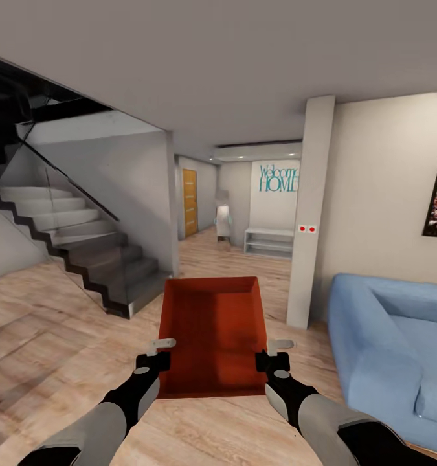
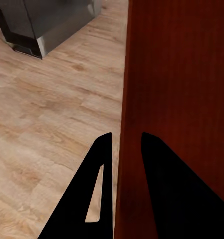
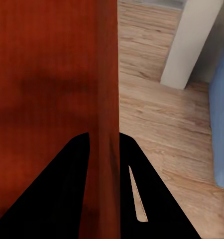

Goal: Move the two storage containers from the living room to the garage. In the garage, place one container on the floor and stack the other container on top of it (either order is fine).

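I carry one orange-red open-top storage container [image 1: 212, 330] in front of me, held level above the light wood-plank floor [image 1: 63, 336] of the living room. My left gripper [image 1: 160, 353] is shut on its left wall near the close corner. My right gripper [image 1: 270, 353] is shut on its right wall. In the left wrist view the left gripper [image 2: 126, 135] straddles the bin's rim, and the container [image 2: 176, 74] shows its ribbed inside. The right wrist view shows the right gripper [image 3: 103, 135] clamping the container's [image 3: 42, 64] wall in the same way. The garage and its floor are out of view.
A staircase with a glass rail [image 1: 82, 246] rises on the left. A white pillar [image 1: 312, 213] and a blue sofa [image 1: 393, 343] stand on the right. Straight ahead a hallway leads to an orange-wood door [image 1: 190, 202] and a low white shelf [image 1: 268, 243].
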